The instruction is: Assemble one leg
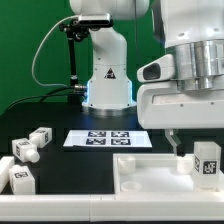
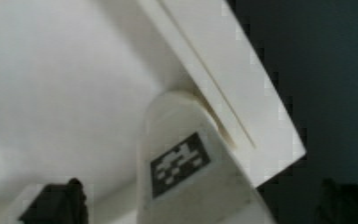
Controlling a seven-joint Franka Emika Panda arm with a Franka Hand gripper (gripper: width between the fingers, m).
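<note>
Nearest us, the leg (image 1: 207,160) stands upright at the tray (image 1: 140,172)'s corner on the exterior view's right, and the gripper (image 1: 181,146) hangs just above and beside it. Best now to drop straight, centre the post between the fingers, then close gently. From the wrist view the fingertips (image 2: 60,200) sit wide apart, holding nothing, touching nothing I can see. Farther back, three spare legs (image 1: 25,150) and the marker board (image 1: 107,138) wait
</note>
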